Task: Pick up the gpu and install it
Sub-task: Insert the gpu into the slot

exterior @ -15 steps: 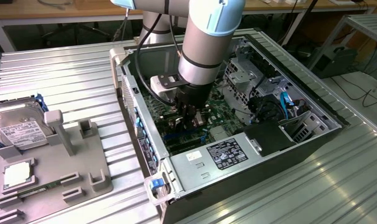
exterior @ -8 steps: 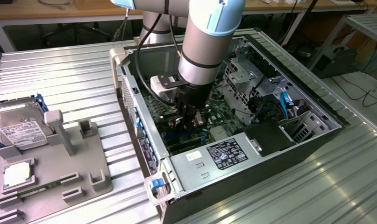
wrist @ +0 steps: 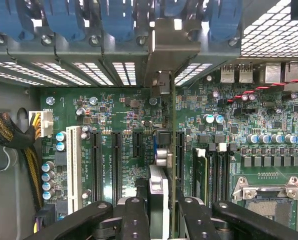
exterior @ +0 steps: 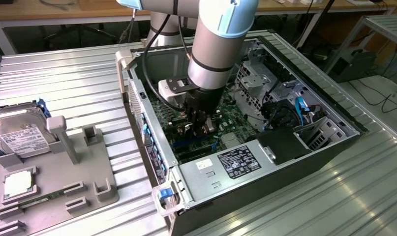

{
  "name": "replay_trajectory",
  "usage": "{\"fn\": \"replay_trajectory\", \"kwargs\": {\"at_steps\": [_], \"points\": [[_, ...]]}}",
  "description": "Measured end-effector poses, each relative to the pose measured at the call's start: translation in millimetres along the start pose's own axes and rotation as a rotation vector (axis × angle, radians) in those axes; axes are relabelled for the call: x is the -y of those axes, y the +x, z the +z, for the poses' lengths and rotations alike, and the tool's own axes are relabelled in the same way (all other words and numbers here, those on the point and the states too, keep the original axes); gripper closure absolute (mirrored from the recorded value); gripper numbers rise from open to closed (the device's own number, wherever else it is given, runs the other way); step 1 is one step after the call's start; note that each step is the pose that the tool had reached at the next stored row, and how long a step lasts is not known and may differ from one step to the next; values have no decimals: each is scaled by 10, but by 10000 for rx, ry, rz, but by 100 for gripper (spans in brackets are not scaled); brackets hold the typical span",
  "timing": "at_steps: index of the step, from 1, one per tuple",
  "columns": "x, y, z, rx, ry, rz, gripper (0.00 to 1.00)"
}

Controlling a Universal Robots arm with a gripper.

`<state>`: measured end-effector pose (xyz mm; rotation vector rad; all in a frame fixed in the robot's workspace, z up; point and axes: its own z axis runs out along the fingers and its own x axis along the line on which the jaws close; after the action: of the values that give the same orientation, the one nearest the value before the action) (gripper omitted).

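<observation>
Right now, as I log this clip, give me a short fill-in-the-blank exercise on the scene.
1. The fingers hold the gpu inside the computer case, over the ___ motherboard.
2. The hard drive sits at the exterior view's ___.
3. The long slot beside the yellow wires is ___.
Missing: green; left; white.

Robotics lab — ribbed metal bench (exterior: 67,78), open computer case (exterior: 320,98), wooden desks (exterior: 54,12)

Hand (wrist: 162,205) covers end of gpu (wrist: 172,140)
</observation>
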<state>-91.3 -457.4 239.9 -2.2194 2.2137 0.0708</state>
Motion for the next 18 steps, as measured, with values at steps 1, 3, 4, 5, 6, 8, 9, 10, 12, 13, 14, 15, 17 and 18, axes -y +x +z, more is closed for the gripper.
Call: {"fn": "replay_trajectory", "kwargs": {"at_steps": [1,3,4,5,6,8,9,10,12,13,14,15,17,18], "points": [[0,0,0,-1,-1,-2,72],[0,-2,2,-2,-2,-14,72],[0,-3,3,-3,-2,-17,72],[0,-3,4,-2,-2,-21,72],[0,-3,7,-1,-1,-24,72],[0,-3,20,-6,-5,-35,72],[0,-2,22,-9,-7,-36,72],[0,-2,26,-9,-7,-38,72],[1,-3,32,-4,-4,-40,72],[1,-3,34,-3,-3,-40,72],[1,-3,34,-3,-3,-40,72],[1,-3,35,-2,-2,-41,72],[1,-3,35,-2,-3,-40,72],[1,-3,35,-2,-3,-41,72]]}}
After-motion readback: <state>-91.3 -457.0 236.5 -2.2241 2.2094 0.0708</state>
